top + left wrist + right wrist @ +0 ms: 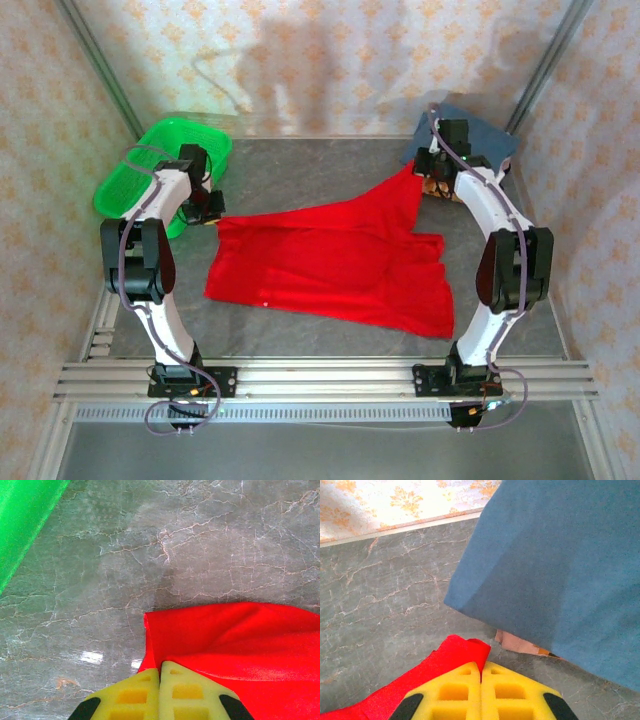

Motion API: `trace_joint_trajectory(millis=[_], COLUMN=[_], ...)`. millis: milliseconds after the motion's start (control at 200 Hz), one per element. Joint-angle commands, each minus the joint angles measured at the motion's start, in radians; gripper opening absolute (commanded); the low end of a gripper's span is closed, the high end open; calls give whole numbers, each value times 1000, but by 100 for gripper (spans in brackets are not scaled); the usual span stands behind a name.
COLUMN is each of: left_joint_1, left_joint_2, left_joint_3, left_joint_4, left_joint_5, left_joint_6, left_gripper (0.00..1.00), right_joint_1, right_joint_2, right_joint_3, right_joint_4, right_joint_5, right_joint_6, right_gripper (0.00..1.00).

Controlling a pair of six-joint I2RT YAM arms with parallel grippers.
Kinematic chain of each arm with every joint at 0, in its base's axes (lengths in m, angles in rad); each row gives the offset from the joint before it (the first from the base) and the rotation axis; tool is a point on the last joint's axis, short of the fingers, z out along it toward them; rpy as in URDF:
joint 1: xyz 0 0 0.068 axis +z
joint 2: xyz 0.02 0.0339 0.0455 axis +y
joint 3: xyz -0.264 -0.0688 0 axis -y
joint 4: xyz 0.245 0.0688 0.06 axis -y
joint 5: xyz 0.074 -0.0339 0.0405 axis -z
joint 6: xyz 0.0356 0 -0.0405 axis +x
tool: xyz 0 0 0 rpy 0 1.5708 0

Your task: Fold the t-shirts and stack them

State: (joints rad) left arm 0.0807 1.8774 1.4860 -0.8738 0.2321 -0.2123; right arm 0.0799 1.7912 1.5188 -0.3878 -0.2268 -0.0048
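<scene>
Grey marbled surface (300, 170) carries all items. Red t-shirt (330, 265) lies spread across the centre of the frame, with one corner drawn toward the upper right. Green basket (150, 165) sits at upper left; blue t-shirt (480, 140), folded, sits at upper right. Left gripper (160, 667) is clenched on the red t-shirt's left corner; right gripper (482, 666) is clenched on its upper-right corner.

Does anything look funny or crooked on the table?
Yes. The bright red cloth t-shirt lies crooked, not flat. One corner is stretched into a long point toward the right pincer, which is shut on it beside the folded slate-blue shirt. The left pincer is shut on the opposite corner. Nothing looks spilled or torn.
</scene>
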Motion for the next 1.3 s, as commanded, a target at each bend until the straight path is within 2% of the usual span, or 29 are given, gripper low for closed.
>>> trace_joint_trajectory(millis=[0,275,565,756,941,1076,1291], left_joint_1=[13,27,27,28,31,33,34], left_joint_2=[-14,26,147,160,160,164,164], left_joint_3=[34,170,359,369,362,358,356], left_joint_4=[-10,-39,-95,-108,-108,-108,-111], left_joint_5=[4,4,18,5,1,3,3], left_joint_6=[-7,-11,1,17,25,29,36], left_gripper=[0,0,0,0,0,0,0], right_joint_1=[4,18,34,39,67,83,99], right_joint_2=[6,51,64,64,61,93,110], right_joint_3=[35,111,134,146,157,206,232], right_joint_4=[53,102,203,230,322,310,298], right_joint_5=[47,67,112,117,141,155,166], right_joint_6=[-28,-50,-103,-143,-301,-372,-378], right_gripper=[0,0,0,0,0,0,0])
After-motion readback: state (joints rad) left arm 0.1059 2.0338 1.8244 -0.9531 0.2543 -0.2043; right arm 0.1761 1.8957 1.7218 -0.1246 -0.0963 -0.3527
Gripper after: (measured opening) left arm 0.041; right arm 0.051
